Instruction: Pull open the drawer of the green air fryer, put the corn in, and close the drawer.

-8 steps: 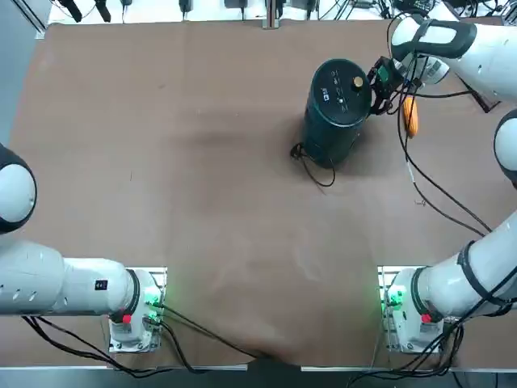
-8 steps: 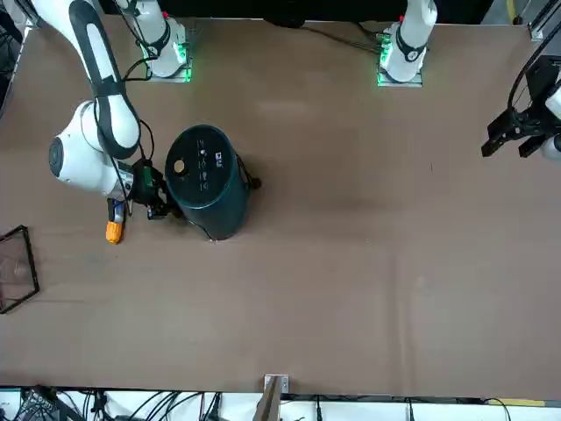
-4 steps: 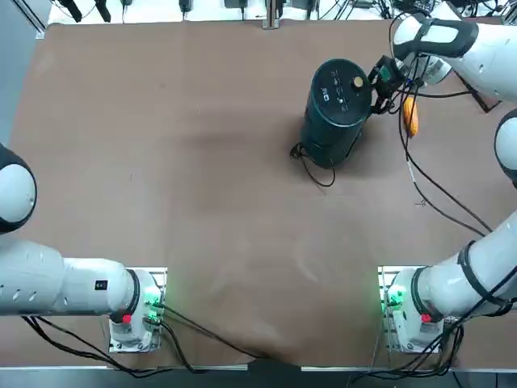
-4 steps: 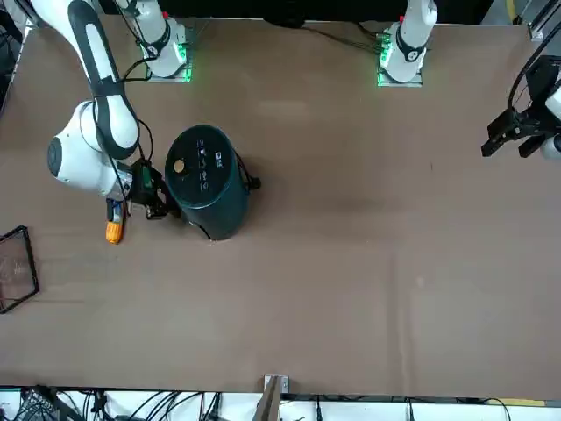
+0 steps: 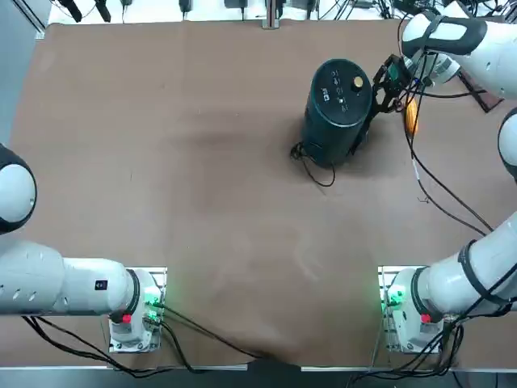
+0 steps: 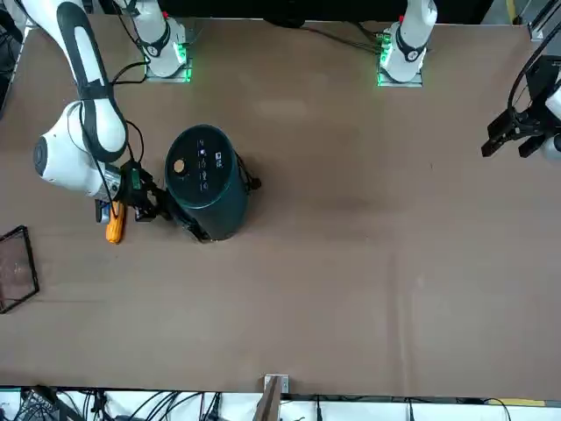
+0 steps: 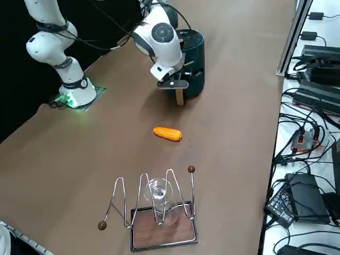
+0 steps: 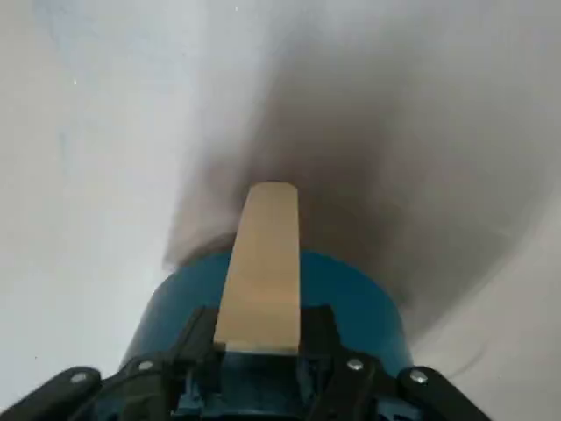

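The green air fryer (image 5: pixel 338 105) stands upright at the far right of the table, also seen in the front view (image 6: pixel 207 180) and the side view (image 7: pixel 194 56). Its drawer (image 5: pixel 367 123) sticks a little way out of the lower body toward my right arm. My right gripper (image 5: pixel 388 82) (image 6: pixel 140 196) (image 7: pixel 172 82) is shut on the drawer's tan handle (image 7: pixel 179 97) (image 8: pixel 260 263), low beside the fryer. In the wrist view the handle runs from my gripper (image 8: pixel 259 346) out past the teal edge. The corn (image 5: pixel 411 118) (image 6: pixel 114 231) (image 7: pixel 167 134) lies on the table just beyond the gripper.
A thin black cord (image 5: pixel 313 167) loops on the table at the fryer's near side. A wire rack holding a glass on a wooden base (image 7: pixel 159 212) (image 6: pixel 15 267) stands near the table's right edge, past the corn.
My right gripper has drawn back from the fryer toward the table's right edge, still shut on the handle. The drawer has slid out a little with it.
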Controlling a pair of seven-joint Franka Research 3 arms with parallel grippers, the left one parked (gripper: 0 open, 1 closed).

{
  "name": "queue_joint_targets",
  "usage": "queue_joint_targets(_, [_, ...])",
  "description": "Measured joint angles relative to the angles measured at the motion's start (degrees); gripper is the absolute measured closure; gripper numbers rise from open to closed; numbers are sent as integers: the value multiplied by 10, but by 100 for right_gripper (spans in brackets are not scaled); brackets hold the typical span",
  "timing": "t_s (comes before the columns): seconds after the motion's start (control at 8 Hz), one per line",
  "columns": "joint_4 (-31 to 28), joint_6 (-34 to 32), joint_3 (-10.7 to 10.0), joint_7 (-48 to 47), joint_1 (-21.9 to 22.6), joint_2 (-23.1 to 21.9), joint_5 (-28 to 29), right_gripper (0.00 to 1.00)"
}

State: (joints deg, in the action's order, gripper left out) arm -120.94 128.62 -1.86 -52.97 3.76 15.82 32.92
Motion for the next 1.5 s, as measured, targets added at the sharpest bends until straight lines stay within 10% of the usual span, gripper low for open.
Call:
queue_joint_targets(0.88, [7, 3, -4, 0, -38, 2, -25, 52])
queue_joint_targets(1.25, [9, 4, -4, 1, -37, 4, -26, 2])
queue_joint_targets(1.5, [21, 2, -4, 1, -37, 4, -30, 0])
